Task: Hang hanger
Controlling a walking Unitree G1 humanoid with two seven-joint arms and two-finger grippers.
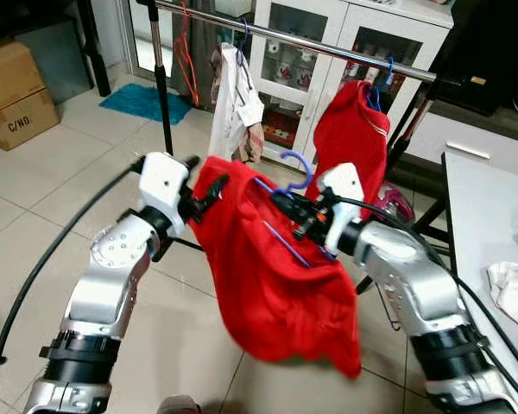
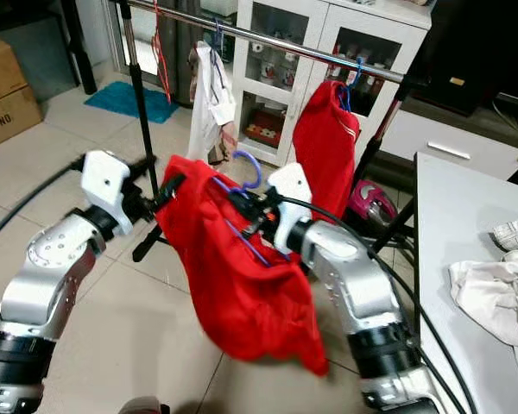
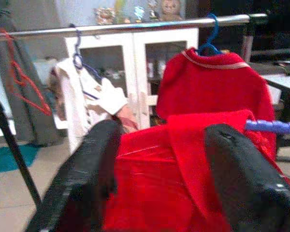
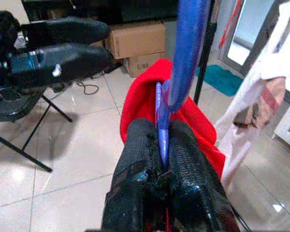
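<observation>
Hanger: blue hanger (image 1: 299, 169) with a red shirt (image 1: 276, 285) draped over it, held up in front of the robot between the two arms, below and short of the clothes rail (image 1: 328, 47); its hook rises above the cloth.
Right arm: raised and bent at the elbow, forearm angled in toward the middle, wrist pointing to the robot's left.
Right gripper: right gripper (image 4: 160, 159) is closed on the blue hanger; in the right wrist view the two black fingers pinch the thin blue wire between them, and the thicker hook stands up just past the fingertips.
Left arm: raised, bent at the elbow, forearm angled inward and up, wrist turned toward the shirt.
Left gripper: left gripper (image 1: 209, 191) is at the shirt's upper left edge, touching the cloth; in the left wrist view its fingers (image 3: 87, 179) stand spread apart with red cloth between them, not clamped.
Shirt: hangs loose from the hanger down to about the level of the elbows, off the floor.
Rail: silver bar running across behind the arms, on a black stand (image 1: 162, 82).
On the rail: a red hanger (image 1: 186, 56), a white garment (image 1: 233, 103) on a blue hanger, and a second red shirt (image 1: 352, 134) on another blue hanger.
Behind: white cabinet (image 1: 328, 52) with glass doors.
Floor: pale tiles, a teal mat (image 1: 142, 102), cardboard boxes (image 1: 15, 90) at the far left.
Surface: grey surface (image 1: 492, 224) on the robot's right with white cloth (image 1: 516, 289) lying on it.
</observation>
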